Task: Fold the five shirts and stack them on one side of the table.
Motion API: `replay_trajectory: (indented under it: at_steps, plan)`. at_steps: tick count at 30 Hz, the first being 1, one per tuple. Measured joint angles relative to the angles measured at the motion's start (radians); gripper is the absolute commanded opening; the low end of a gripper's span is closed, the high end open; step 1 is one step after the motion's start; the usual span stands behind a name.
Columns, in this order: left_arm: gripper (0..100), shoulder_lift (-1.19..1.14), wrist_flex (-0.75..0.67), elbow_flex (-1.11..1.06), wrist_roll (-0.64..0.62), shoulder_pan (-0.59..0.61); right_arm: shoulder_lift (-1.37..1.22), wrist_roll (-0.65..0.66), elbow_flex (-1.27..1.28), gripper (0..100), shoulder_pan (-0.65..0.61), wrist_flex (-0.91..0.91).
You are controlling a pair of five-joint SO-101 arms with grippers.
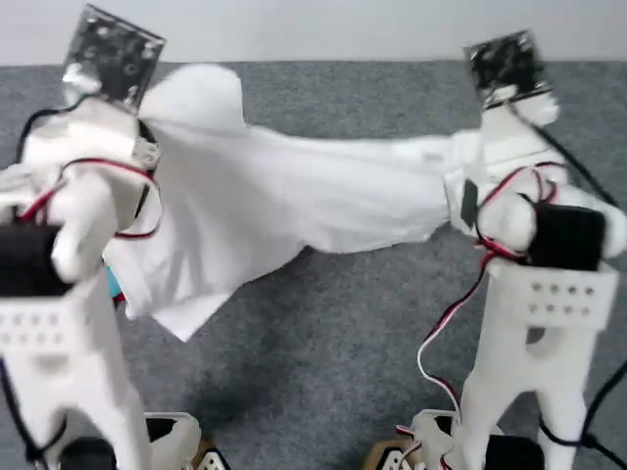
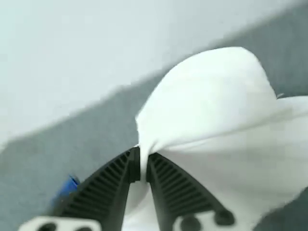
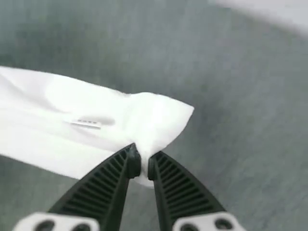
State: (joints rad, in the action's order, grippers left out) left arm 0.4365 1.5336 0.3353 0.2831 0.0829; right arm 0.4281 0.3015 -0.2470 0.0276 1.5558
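Note:
A white shirt (image 1: 284, 196) hangs stretched between the two arms above the grey table (image 1: 333, 362). My left gripper (image 2: 142, 166) is shut on one end of the white shirt (image 2: 216, 110), at the left in the high view. My right gripper (image 3: 141, 163) is shut on the other end of the shirt (image 3: 96, 127), where a small label (image 3: 86, 123) shows. In the high view the shirt sags toward the table at its lower left corner (image 1: 181, 318).
A blue object (image 1: 114, 286) peeks out beside the left arm, also visible as the blue object (image 2: 67, 186) in the left wrist view. Both arm bases (image 1: 470, 446) stand at the table's near edge. Grey table surface lies bare between the arms.

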Motion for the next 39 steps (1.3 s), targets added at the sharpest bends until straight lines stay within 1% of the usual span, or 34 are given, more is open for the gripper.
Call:
replay_trajectory:
  at_steps: [5,9,15,18,21,25,28,32,36,39]
  plan:
    - [0,0.127,-0.072,0.0,0.0,0.0,0.025,-0.002,-0.206,0.9,0.0,0.002]
    - [0,0.233,-0.121,0.0,0.0,0.0,0.031,-0.002,-0.316,0.9,0.0,0.002]
    - [0,0.371,-0.221,0.0,0.0,0.0,0.086,-0.002,-0.376,0.9,0.0,0.003]
    - [0,0.436,-0.259,0.002,0.005,0.0,0.141,0.026,-0.376,0.9,0.0,0.04]
    - [0,0.483,-0.267,0.008,0.054,0.0,0.184,0.051,-0.377,0.9,-0.002,0.095]
    - [0,0.539,-0.267,0.009,0.158,0.0,0.23,0.084,-0.377,0.9,-0.002,0.173]
    - [0,0.552,-0.244,0.011,0.23,0.0,0.25,0.091,-0.377,0.9,-0.002,0.198]
    - [0,0.552,-0.164,-0.005,0.253,0.0,0.25,0.091,-0.354,0.9,-0.002,0.198]
    - [0,0.552,-0.091,-0.084,0.258,0.0,0.25,0.091,-0.224,0.9,-0.002,0.198]
    - [0,0.551,0.003,-0.209,0.295,0.0,0.244,0.091,-0.068,0.9,-0.002,0.198]
